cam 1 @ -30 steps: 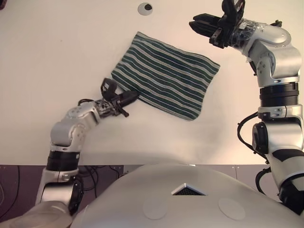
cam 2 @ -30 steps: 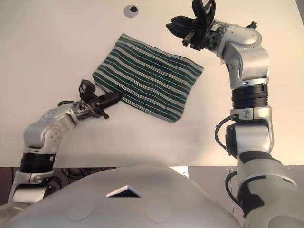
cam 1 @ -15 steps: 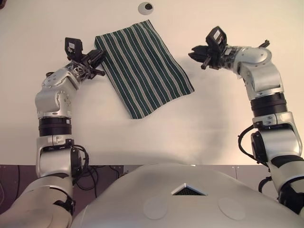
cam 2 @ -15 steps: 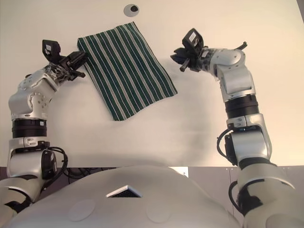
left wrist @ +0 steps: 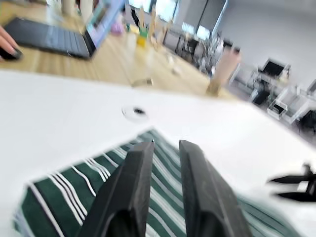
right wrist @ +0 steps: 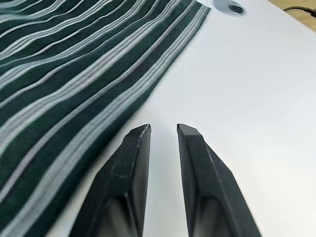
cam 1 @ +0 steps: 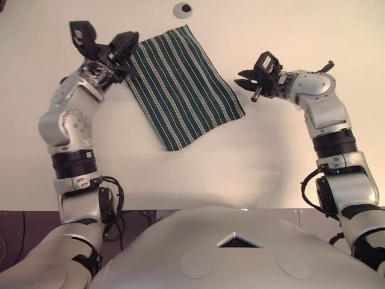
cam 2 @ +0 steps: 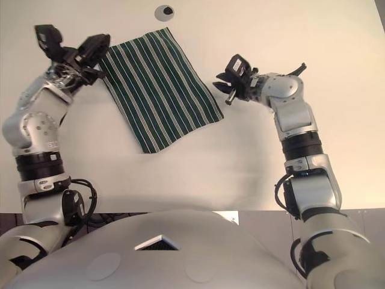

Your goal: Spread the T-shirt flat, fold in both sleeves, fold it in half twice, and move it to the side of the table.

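The T-shirt (cam 1: 180,84) is folded into a green rectangle with white stripes. It lies flat on the white table (cam 1: 252,162), far and a little left of centre. My left gripper (cam 1: 127,42) hovers raised over the shirt's far left corner. Its fingers are slightly apart with nothing between them, and the cloth (left wrist: 64,207) lies below. My right gripper (cam 1: 245,84) hangs just right of the shirt's right edge, pointing at it. It stands narrowly open and empty over bare table, with the striped edge (right wrist: 59,74) beside it.
A round cable grommet (cam 1: 183,9) sits in the table just beyond the shirt's far corner. Bare table stretches to the right and along the near side. A wooden desk with a laptop (left wrist: 54,37) lies beyond the table's far edge.
A second ago the left gripper held the shirt's corner and dragged it far-left, turning it. Since half a second ago that gripper has let go and lifted. The right gripper has drifted slightly nearer.
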Available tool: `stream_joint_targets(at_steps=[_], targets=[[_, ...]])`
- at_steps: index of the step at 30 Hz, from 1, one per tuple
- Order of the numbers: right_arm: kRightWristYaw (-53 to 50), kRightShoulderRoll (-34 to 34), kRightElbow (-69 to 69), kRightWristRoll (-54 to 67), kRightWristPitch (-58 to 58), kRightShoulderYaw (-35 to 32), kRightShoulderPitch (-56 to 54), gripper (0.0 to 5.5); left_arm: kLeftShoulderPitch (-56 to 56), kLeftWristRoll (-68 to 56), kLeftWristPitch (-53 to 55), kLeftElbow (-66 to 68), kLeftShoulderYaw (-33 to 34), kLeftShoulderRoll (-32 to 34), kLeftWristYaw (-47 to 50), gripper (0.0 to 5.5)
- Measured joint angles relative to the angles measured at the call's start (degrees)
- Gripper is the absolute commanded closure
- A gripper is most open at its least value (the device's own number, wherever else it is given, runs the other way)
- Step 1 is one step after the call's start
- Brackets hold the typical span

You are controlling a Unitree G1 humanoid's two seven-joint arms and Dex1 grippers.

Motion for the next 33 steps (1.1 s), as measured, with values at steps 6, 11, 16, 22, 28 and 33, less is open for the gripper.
stream_joint_targets(at_steps=[6, 11, 16, 22, 28, 33], targets=[[1.99, 0.5, 3.64, -3.25, -8.11, 4.08, -0.85, 4.54, 10.71, -0.98, 1.27, -6.43, 3.3, -1.14, 4.41, 4.6], [1.06, 4.49, 10.06, -6.88, -14.17, 7.71, -3.5, 4.54, 14.91, -0.27, 0.98, -6.72, 3.68, -2.26, 6.05, 4.6], [4.38, 2.93, 11.98, -8.84, -21.27, 10.66, -4.28, 4.54, 17.02, 1.49, -0.2, -5.76, 2.33, -3.23, 6.06, 4.6], [17.64, -9.04, 1.69, -2.88, -18.79, 9.87, 2.33, 4.54, 18.81, 2.54, -0.89, -5.91, 1.42, -3.78, 6.0, 4.6], [27.09, -16.54, -18.09, 7.59, -2.35, 8.83, 14.89, 4.54, 20.64, 3.01, -1.0, -6.78, 0.47, -3.94, 6.03, 4.6], [19.2, -13.2, -21.91, 9.3, 1.02, 5.4, 17.89, 4.54, 21.19, 3.96, -0.33, -8.41, -0.82, -2.37, 5.4, 4.6]])
